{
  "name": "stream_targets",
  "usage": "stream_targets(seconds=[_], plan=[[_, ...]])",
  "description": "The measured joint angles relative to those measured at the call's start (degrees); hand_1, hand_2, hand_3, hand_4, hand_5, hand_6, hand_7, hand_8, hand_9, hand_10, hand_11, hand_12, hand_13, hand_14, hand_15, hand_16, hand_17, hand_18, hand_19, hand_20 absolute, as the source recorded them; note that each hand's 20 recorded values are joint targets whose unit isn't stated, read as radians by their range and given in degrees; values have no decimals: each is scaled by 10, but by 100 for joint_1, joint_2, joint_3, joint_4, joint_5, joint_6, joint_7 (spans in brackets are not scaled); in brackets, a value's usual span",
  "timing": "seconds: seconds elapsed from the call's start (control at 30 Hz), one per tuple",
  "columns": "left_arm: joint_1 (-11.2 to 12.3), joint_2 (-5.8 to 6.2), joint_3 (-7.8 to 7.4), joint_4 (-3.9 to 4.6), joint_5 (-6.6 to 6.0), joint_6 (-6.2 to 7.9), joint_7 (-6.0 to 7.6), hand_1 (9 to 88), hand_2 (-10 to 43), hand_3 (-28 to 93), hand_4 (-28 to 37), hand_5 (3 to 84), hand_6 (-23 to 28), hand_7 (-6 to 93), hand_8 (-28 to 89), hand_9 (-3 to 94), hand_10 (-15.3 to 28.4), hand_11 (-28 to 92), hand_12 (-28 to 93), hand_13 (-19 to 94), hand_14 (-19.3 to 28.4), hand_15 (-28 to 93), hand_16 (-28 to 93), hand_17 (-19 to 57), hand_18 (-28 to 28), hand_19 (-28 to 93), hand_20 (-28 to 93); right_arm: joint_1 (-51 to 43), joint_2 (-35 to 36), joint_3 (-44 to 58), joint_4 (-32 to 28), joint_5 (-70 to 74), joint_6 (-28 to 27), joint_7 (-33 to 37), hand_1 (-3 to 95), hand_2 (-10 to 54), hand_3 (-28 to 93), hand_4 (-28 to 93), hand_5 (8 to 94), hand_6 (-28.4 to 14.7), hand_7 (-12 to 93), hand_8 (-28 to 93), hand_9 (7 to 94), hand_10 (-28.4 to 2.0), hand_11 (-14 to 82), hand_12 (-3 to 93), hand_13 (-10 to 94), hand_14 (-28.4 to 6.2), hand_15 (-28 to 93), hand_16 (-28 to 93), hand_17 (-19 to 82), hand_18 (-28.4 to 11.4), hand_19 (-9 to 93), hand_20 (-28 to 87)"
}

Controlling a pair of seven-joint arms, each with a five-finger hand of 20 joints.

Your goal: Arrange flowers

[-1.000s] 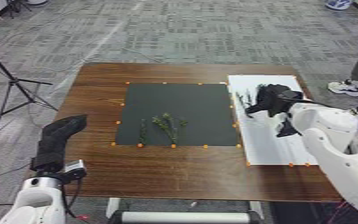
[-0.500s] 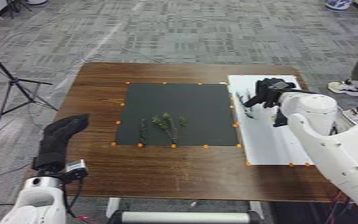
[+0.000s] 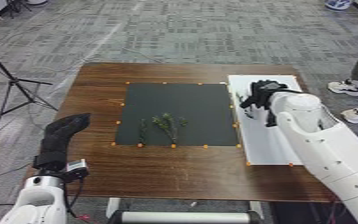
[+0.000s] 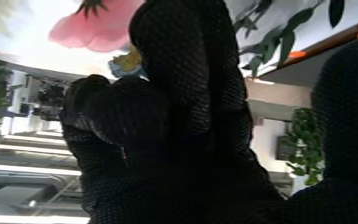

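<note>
Fingers on the right hand (image 4: 184,100) are partly closed and still closing, and I can't spot anything in their grip. There's 1 pink flower (image 4: 95,25) past them, plus leafy stems (image 4: 286,37). The right arm (image 3: 313,132) just swung inward over the white sheet (image 3: 278,147), so I'd guess it's lining up a pick there. Green sprigs (image 3: 166,124) haven't budged on the dark mat (image 3: 175,100). Left hand (image 3: 60,131)'s open, parked by the table's (image 3: 175,172) left edge.
</note>
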Motion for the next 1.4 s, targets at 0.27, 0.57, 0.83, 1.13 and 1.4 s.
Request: stream_targets(seconds=[0.27,0.57,0.83,1.13,1.4], plan=[[0,-14,2,-13,17,-37,-10,293,29,707,-181,513,40,201,-77,455,127,213,117,358,168,214,1,65,119,116,178,82,-150,-351,100,-184,185,640,347,-95,673,-166,862,8,302,-46,937,-91,440,201,886,-61,666,384,494,-254,928,465],[29,-19,-2,-47,19,-69,-59,293,28,706,-181,512,41,200,-77,451,128,210,116,355,170,214,2,64,119,112,177,41,-200,-353,58,398,319,895,461,-71,676,-144,858,23,300,229,937,-85,472,201,884,-67,688,402,494,-255,932,471],[42,-20,-6,-50,13,-122,-100,292,28,706,-180,511,41,198,-77,450,127,210,117,353,169,213,2,63,119,110,177,-171,-61,-292,-416,1058,449,981,442,-65,710,-111,860,24,327,236,937,-81,504,207,876,-74,731,408,495,-256,932,505],[43,-14,3,-51,8,-156,-130,293,29,703,-179,511,42,196,-76,450,127,210,117,352,170,213,3,62,120,111,177,-252,257,-93,-1170,1260,1212,979,435,-73,720,-86,866,21,341,230,937,-80,518,202,878,-75,742,405,501,-254,932,522],[35,-12,12,-51,7,-160,-135,292,29,703,-179,511,42,196,-76,450,127,210,117,352,170,213,4,62,119,110,177,-101,366,23,-1473,1260,1232,940,407,-68,719,-93,866,18,342,208,937,-81,515,202,876,-75,740,404,500,-252,932,520]])
